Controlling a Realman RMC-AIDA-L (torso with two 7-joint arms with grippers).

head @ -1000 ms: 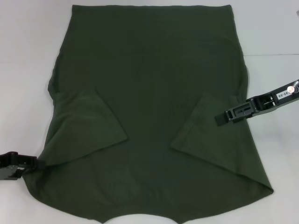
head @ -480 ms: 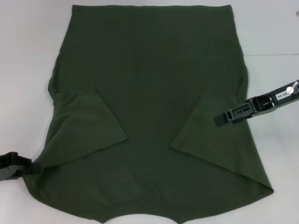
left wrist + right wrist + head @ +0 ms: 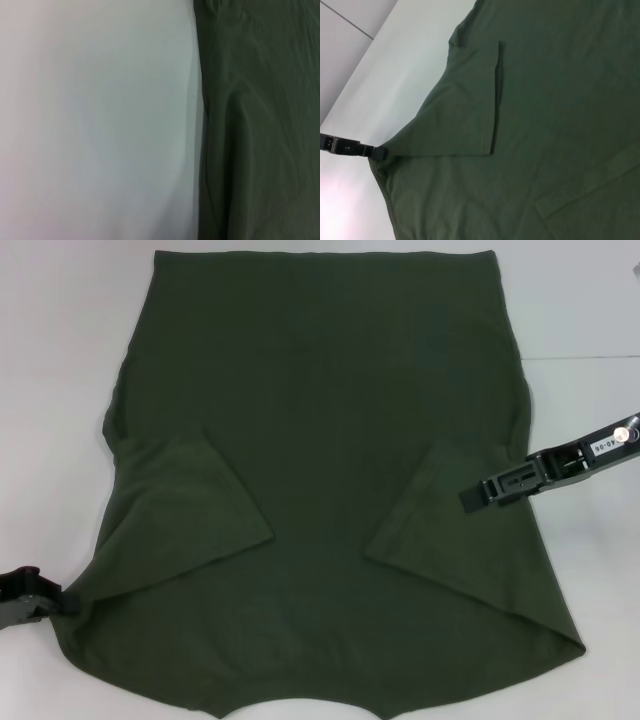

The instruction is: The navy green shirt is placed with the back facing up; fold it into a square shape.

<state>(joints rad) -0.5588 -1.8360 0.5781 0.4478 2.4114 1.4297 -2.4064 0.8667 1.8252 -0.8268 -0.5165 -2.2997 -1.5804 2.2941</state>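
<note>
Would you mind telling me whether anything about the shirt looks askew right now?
The navy green shirt lies mostly flat, sleeves folded inward, but its left shoulder corner is drawn into a point where the left gripper pinches it. The right gripper is over the right sleeve.

The right gripper (image 3: 470, 496) is showing as a long, flat black bar, squared at the tip, with small rectangular cut-outs and pale specks along its upper face. Farther back on the right arm, a white label (image 3: 604, 444) with dark printed characters, too small to read, is sitting on the black housing, and a round silvery disc with a reddish centre (image 3: 622, 432) is catching the light beside it. The left gripper (image 3: 68, 604) is appearing as a blocky black piece with rounded edges and a grey sheen on top, narrowing to a short dark tip.
</note>
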